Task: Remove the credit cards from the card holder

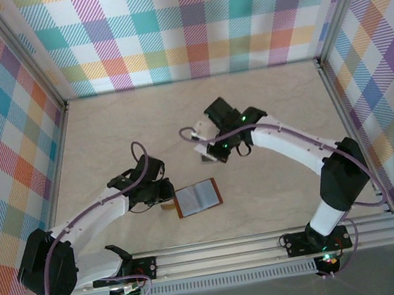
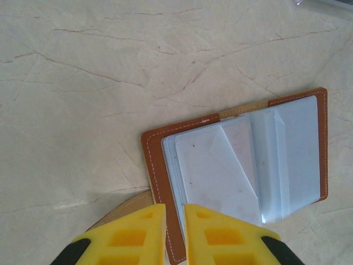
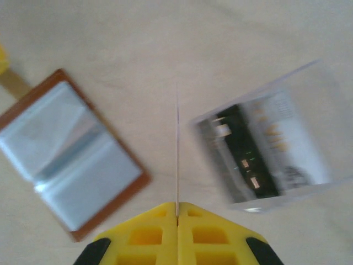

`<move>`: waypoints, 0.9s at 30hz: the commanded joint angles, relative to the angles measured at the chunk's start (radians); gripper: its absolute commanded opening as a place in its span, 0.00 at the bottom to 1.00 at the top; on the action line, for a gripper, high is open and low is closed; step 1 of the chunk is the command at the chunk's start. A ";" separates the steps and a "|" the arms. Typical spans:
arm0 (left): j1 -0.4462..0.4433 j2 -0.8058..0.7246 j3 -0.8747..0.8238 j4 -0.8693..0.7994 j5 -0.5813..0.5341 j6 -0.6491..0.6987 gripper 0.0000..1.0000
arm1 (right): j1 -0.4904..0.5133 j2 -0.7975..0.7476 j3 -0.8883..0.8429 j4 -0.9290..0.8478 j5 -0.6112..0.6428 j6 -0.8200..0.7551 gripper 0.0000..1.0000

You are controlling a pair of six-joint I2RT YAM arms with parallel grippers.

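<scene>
Open card holder (image 2: 150,160) keeps a pale card (image 2: 218,176) in a clear pocket.

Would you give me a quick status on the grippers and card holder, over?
Left gripper nearly shut at the card holder edge, grip unclear. Right gripper shut on a thin card, edge-on. Holder lies open on the table.
</scene>
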 commanded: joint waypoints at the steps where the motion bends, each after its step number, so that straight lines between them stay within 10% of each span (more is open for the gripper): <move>1: -0.009 -0.023 -0.017 0.018 -0.014 0.012 0.17 | -0.063 0.038 0.096 -0.077 0.020 -0.216 0.00; 27: -0.009 0.029 0.007 0.017 0.005 0.036 0.16 | -0.161 0.537 0.659 -0.411 0.036 -0.581 0.00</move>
